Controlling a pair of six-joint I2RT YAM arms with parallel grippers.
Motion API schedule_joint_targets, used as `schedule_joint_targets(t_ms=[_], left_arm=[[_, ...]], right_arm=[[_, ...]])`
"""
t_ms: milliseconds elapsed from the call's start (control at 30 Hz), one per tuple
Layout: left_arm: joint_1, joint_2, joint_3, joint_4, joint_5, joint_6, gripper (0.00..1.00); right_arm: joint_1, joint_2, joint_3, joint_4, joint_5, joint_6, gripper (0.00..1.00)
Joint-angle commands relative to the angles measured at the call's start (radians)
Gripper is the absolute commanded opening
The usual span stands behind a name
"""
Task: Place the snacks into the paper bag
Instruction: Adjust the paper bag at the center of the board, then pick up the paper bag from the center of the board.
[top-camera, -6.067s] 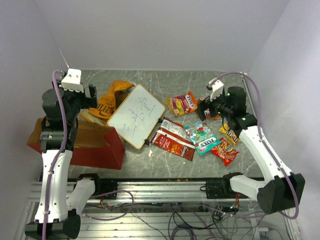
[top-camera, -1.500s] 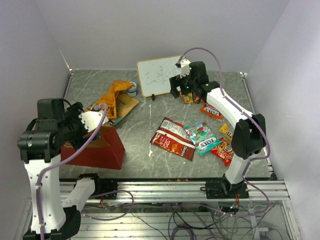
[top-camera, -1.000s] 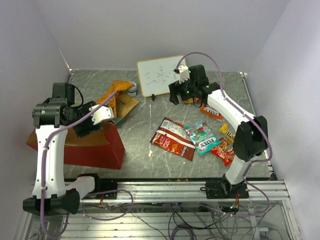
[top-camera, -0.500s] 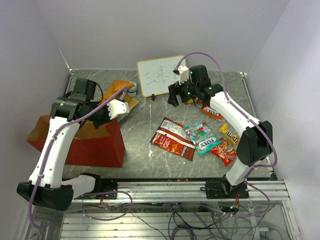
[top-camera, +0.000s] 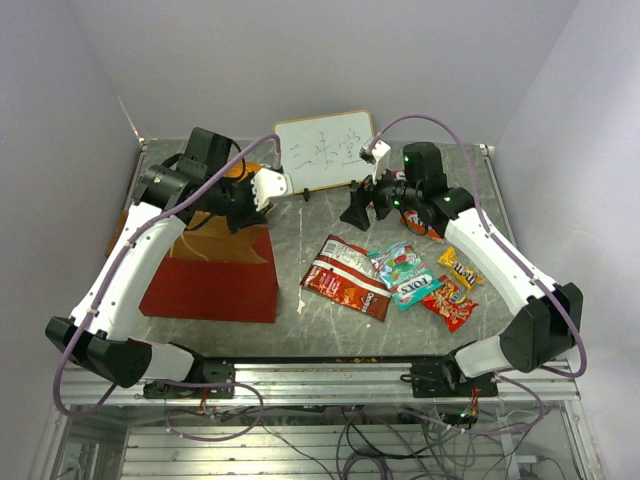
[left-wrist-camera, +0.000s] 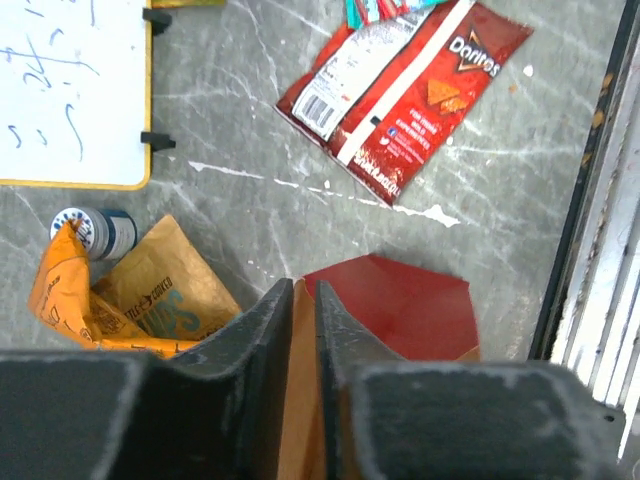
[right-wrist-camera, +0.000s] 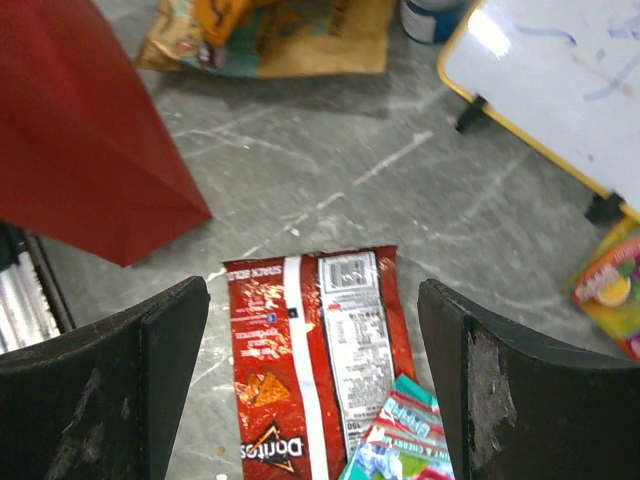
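The paper bag stands on the left of the table, red outside, with its brown kraft inside showing at the top. My left gripper is shut on its rim; in the left wrist view the fingers pinch a thin strip of kraft paper, with the red bag wall below. The snacks lie mid-right: a long red chip bag, teal packets, a yellow packet and a red-orange one. My right gripper hangs open above the chip bag, touching nothing.
A small whiteboard stands at the back centre. Behind the bag lie an orange foil bag and a brown envelope, with a small can beside them. An orange packet lies under the right arm. A metal rail runs along the near edge.
My left arm swung right with the bag's rim; the bag shifted right and stands taller. My right gripper moved towards the chip bag, still open.
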Motion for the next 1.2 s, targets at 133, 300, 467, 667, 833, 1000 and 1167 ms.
schedule_joint_targets(t_ms=[133, 300, 467, 667, 833, 1000, 1167], left_arm=[[0.097, -0.125, 0.058, 0.055, 0.024, -0.138, 0.45], [0.274, -0.202, 0.093, 0.187, -0.043, -0.351, 0.56], [0.534, -0.291, 0.037, 0.367, -0.171, -0.625, 0.64], [0.772, -0.383, -0.088, 0.478, -0.228, -0.800, 0.80], [0.859, -0.383, -0.118, 0.487, -0.188, -0.833, 0.88], [0.880, -0.380, -0.130, 0.497, -0.160, -0.836, 0.91], [0.885, -0.408, -0.152, 0.508, -0.153, -0.832, 0.91]], right_arm=[[0.123, 0.089, 0.185, 0.049, -0.110, -0.026, 0.86], [0.212, 0.208, 0.360, 0.034, -0.135, 0.044, 0.86], [0.334, 0.321, 0.529, -0.036, -0.052, 0.043, 0.85], [0.449, 0.486, 0.717, -0.174, 0.060, 0.036, 0.82], [0.509, 0.566, 0.801, -0.252, 0.105, -0.001, 0.78], [0.545, 0.648, 0.878, -0.287, 0.198, -0.010, 0.72], [0.561, 0.723, 0.969, -0.330, 0.205, -0.015, 0.62]])
